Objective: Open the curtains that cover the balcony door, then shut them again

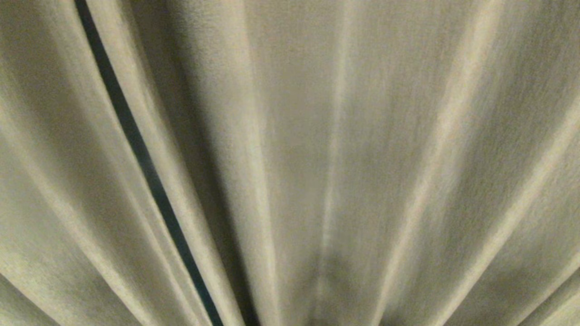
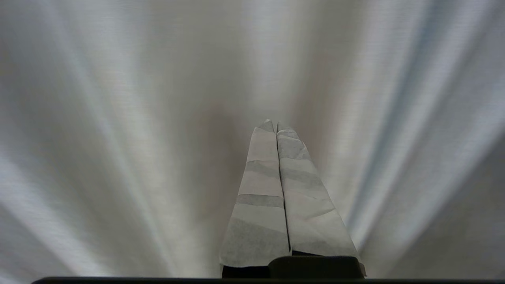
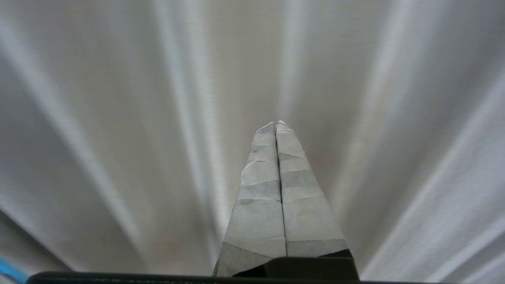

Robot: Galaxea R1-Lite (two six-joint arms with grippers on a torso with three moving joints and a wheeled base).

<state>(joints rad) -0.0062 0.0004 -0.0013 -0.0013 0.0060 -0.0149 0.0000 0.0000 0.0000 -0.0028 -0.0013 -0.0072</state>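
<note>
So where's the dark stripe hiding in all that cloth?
Beige curtains fill the whole head view in long folds. Look left of the middle: a thin dark gap slants down between two folds. It is the only dark line; every other streak is pale cloth.

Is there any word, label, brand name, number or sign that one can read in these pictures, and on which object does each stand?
None: no text can be read in any view.
The curtains fill all three views with plain folds, no print or label.
The dark slit between two folds in the head view shows no characters.
The left hand and right hand have plain taped fingers, unmarked.
</note>
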